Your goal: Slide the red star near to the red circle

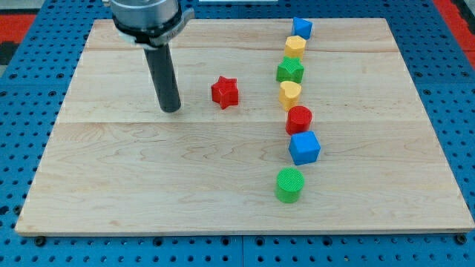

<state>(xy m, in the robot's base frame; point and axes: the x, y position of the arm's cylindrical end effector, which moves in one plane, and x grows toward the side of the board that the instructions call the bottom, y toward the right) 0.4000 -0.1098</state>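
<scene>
The red star [224, 92] lies on the wooden board [111, 170], a little above its middle. The red circle [299, 119] stands to the star's right and slightly lower, in a column of blocks. My tip [171, 110] rests on the board to the left of the red star, a clear gap away and slightly lower. The rod rises from it towards the view's top left.
The column at the right runs from top to bottom: blue block [302, 28], yellow block [295, 47], green star [290, 71], yellow heart [290, 94], red circle, blue cube [304, 147], green circle [289, 185].
</scene>
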